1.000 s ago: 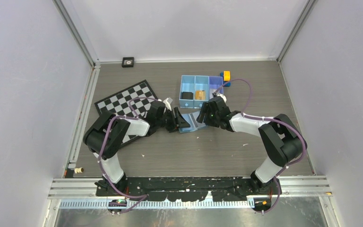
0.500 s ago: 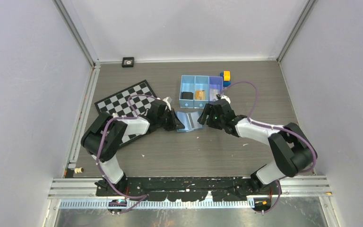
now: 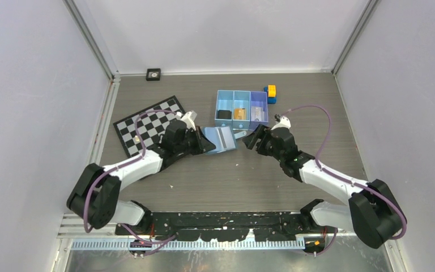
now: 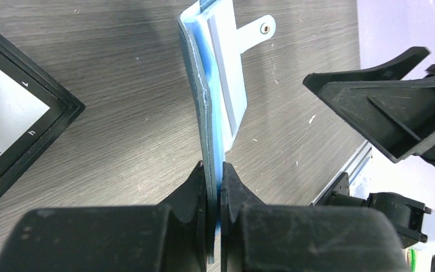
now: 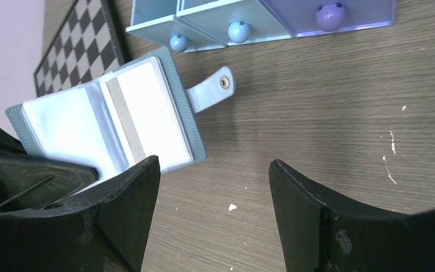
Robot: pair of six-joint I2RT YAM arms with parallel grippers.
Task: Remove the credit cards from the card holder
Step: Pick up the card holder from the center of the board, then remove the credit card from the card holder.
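The blue card holder (image 3: pixel 220 139) is held open in the air, its pale inside facing up. My left gripper (image 3: pixel 203 145) is shut on its left edge; in the left wrist view (image 4: pixel 214 170) the holder (image 4: pixel 207 102) stands edge-on between the jaws. In the right wrist view the holder (image 5: pixel 107 122) shows a pale whitish card (image 5: pixel 147 113) with a tan stripe in its right pocket, and the snap tab (image 5: pixel 209 90) sticks out. My right gripper (image 3: pixel 253 137) is open and empty, just right of the holder (image 5: pixel 214 163). A tan-brown card (image 3: pixel 239 113) lies in the tray.
The three-compartment blue tray (image 3: pixel 241 92) stands just behind the holder, its knobs facing it (image 5: pixel 238 31). Yellow and blue blocks (image 3: pixel 271 93) sit at its right. A chessboard (image 3: pixel 147 122) lies at the left, close to my left arm.
The right gripper has let go of the holder and drawn back to the right, open. The left gripper has lifted the holder, and it is now held open in the air.
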